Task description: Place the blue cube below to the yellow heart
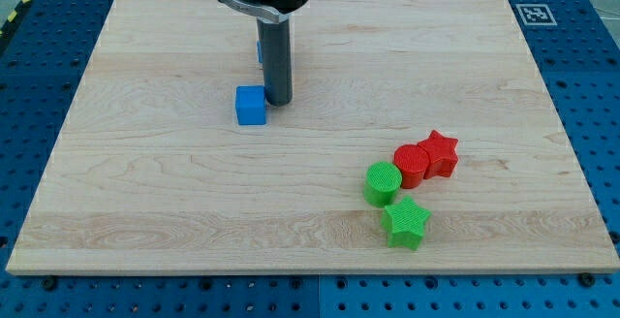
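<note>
A blue cube (251, 106) sits on the wooden board (145, 182), left of centre in the upper half. My tip (279, 101) rests on the board just to the right of the cube, touching it or nearly so. The dark rod rises from there to the view's top. A sliver of another blue block (259, 48) shows at the rod's left edge, mostly hidden behind it; its shape cannot be made out. No yellow heart shows in this view.
A red cylinder (411, 163) and a red star (442, 152) touch each other at the lower right. A green cylinder (383, 183) and a green star (405, 223) sit just below them. A black-and-white marker (536, 14) is at the board's top right corner.
</note>
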Available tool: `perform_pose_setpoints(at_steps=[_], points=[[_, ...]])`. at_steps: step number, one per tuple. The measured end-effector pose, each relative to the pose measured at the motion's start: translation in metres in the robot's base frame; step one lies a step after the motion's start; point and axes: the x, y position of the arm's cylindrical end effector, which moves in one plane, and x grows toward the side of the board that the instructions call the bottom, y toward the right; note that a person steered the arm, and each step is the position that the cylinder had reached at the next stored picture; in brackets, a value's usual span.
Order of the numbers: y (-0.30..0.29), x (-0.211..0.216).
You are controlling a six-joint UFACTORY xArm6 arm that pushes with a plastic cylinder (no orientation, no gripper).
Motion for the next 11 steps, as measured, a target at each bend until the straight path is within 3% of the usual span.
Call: perform_pose_setpoints(at_steps=[3,4,5,6,9,11], points=[[0.031,0.055],[-0.022,0.075],[-0.083,0.067],[-0.087,0.042],[-0.024,0.036],[-0.022,0.047]])
